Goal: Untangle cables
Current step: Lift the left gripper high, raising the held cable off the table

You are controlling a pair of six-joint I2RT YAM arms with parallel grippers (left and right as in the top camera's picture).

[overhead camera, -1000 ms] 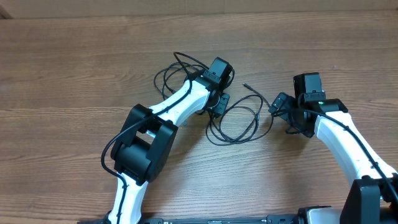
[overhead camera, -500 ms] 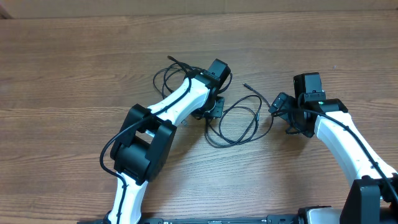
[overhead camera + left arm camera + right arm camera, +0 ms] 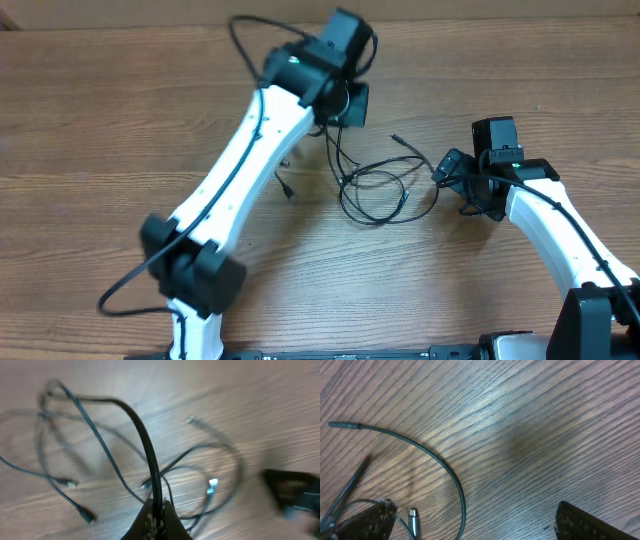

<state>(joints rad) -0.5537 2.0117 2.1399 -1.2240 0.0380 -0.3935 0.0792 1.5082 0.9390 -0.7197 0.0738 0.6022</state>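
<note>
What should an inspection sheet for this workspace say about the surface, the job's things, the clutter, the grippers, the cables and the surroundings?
surface: wooden table, grain plainly visible.
job's things: thin black cords, loosely tangled on the table between the two arms; one strand runs up to the left gripper; a plug lies free.
clutter: nothing seen.
grippers: left gripper shut on one of the cords, held above the table; right gripper open, beside the tangle, holding nothing.
cables: a thicker black wire loops out near the left arm's base.
surroundings: nothing seen.
</note>
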